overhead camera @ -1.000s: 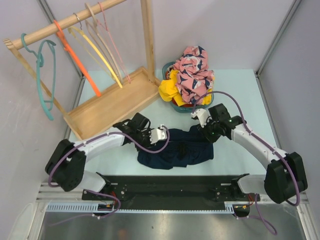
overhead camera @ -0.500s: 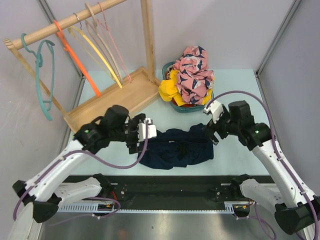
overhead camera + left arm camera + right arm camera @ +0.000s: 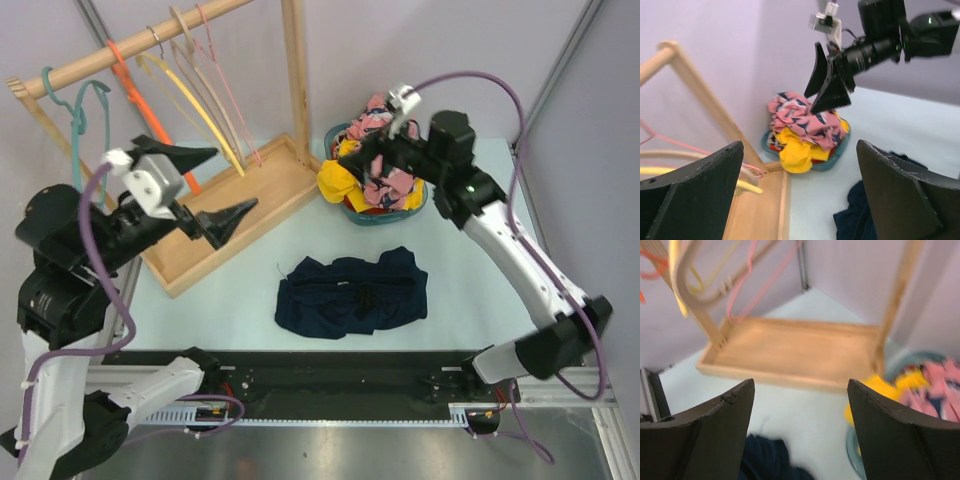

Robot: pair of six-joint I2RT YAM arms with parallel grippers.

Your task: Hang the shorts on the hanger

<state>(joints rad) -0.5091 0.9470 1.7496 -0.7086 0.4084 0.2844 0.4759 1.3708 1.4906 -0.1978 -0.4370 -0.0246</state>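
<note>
The dark navy shorts (image 3: 352,295) lie spread flat on the pale table, touched by neither gripper; an edge of the shorts (image 3: 855,217) shows in the left wrist view, and the shorts (image 3: 765,460) show low in the right wrist view. The pale-pink hanger (image 3: 226,82) hangs on the wooden rail at the back left, among other hangers. My left gripper (image 3: 212,188) is raised high over the wooden tray, open and empty. My right gripper (image 3: 362,160) hovers above the basket, also open and empty, well clear of the shorts.
A wooden rack with a tray base (image 3: 262,200) stands at the back left, its rail carrying teal, orange, yellow and beige hangers. A teal basket (image 3: 420,200) piled with pink floral and yellow garments sits behind the shorts. Purple walls close in both sides.
Both grippers opened, let go of the shorts and rose away, the left toward the rack, the right toward the basket. The shorts stay flat on the table.
</note>
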